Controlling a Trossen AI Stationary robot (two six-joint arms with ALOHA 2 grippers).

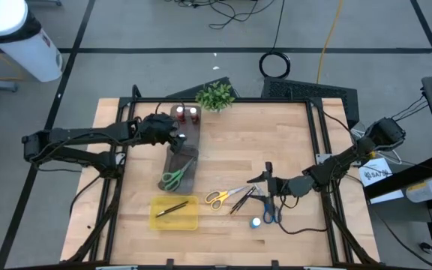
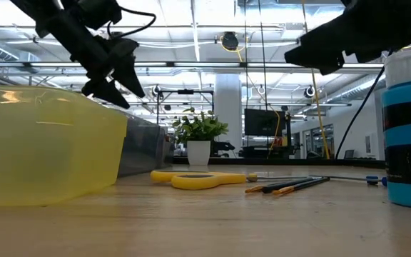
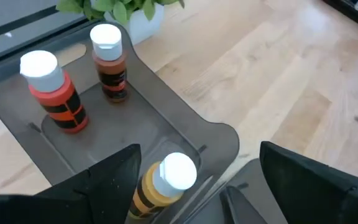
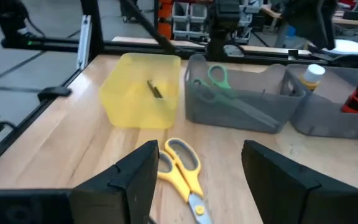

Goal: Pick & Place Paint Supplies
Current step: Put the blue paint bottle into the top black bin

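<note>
No readable text anywhere; paper tag (image 1: 376,174) beside right arm perhaps printed, illegible.

Four paint bottles show: three inside the grey organiser tray (image 1: 182,150), namely a red one (image 3: 55,93), a brown one (image 3: 109,62) and a yellow one (image 3: 163,183), plus a blue one (image 1: 256,222) outside it. Scissors number three: green (image 1: 175,177) in a second grey tray, yellow (image 1: 223,196) and blue (image 1: 270,211) beside it. Brushes lie in the yellow tray (image 1: 175,221) near it.
</note>
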